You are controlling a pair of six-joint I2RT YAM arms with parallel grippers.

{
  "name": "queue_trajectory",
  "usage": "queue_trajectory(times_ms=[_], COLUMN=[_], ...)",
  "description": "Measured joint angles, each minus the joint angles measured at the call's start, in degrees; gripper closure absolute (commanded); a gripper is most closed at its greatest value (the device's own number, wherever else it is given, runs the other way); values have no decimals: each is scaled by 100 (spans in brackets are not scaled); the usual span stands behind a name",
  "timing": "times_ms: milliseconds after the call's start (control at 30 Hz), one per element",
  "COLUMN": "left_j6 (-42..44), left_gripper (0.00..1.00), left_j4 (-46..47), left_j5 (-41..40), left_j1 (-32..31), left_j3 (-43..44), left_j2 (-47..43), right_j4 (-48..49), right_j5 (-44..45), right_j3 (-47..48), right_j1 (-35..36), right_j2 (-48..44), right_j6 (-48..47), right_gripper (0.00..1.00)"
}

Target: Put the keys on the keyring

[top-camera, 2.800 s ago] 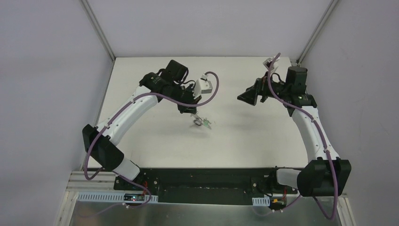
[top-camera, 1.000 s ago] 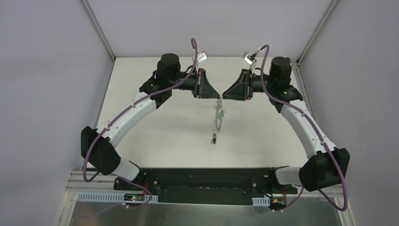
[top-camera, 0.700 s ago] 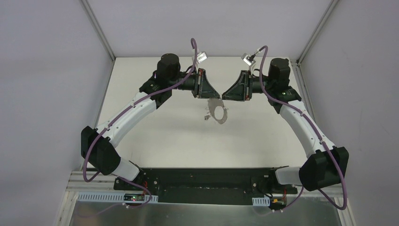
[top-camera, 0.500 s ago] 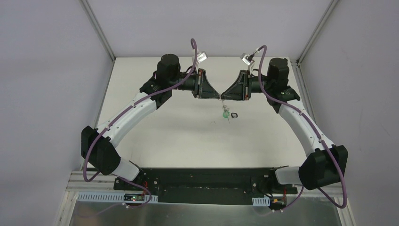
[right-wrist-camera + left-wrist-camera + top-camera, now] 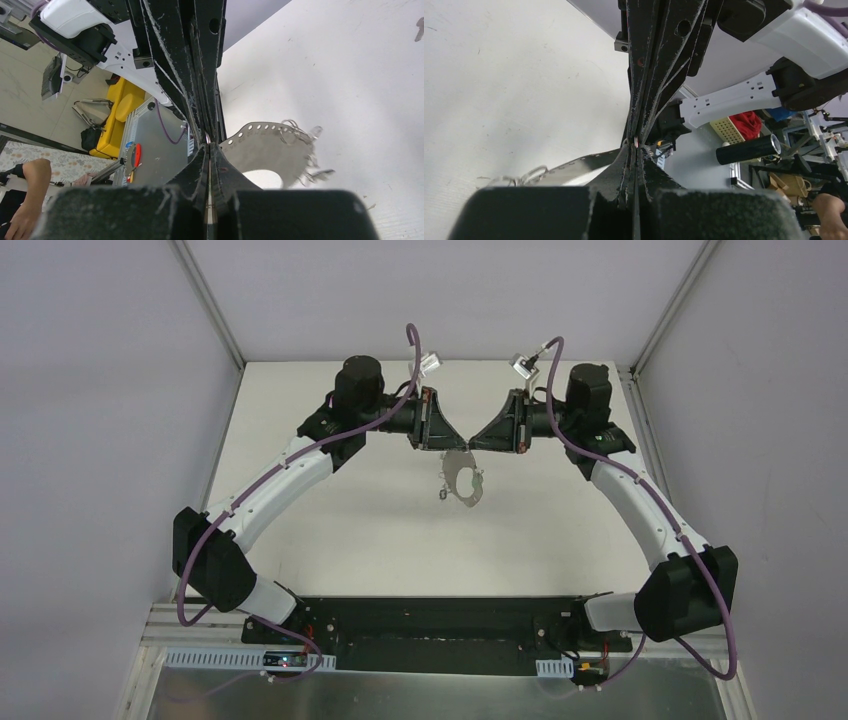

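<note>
Pinching shut, left hand [image 5: 451, 446] and right hand [image 5: 474, 443] grip the keyring [image 5: 270, 147].

Grey keyring [image 5: 270, 145] with hole-dotted rim, white table [image 5: 350, 530]

White table [image 5: 330, 530], faintly scuffed, small grey piece [image 5: 419, 29] on it

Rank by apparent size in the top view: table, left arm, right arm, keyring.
1. table
2. left arm and right arm: they look alike, so unranked
3. keyring, smallest
</note>
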Motion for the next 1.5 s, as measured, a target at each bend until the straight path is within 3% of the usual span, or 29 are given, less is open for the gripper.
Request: queue_trajectory(times_ms=[300, 600, 767, 900, 1167, 1500], left_j6=[1108, 2190, 2791, 3237, 3088, 2297], left_gripper=[100, 100, 100, 100, 100, 100], left_j4=[-643, -1742, -2933, -4100, -5403, -5536], left_j5=[-170, -490, -743, -986, -1137, -903], left_j1=[-15, -149, -232, -249, -348, -348], left_j3=[68, 629, 1473, 2380, 3195, 3049], left_j2=[-4, 31, 306, 658, 1266, 1305], right_j4=[-826, -1012, -1084, -1255, -1305, -649], right_j5=[271, 308, 337, 380, 291, 114], right_j3=[59, 96, 96, 109, 144, -24], right_j1=[72, 144, 120, 59, 59, 63], right_j2=[-2, -9, -63, -114, -129, -131], right_j6=[-767, -1071, -1200, -1429, -1460, -896], right_gripper=[100, 99, 78, 70, 62, 57])
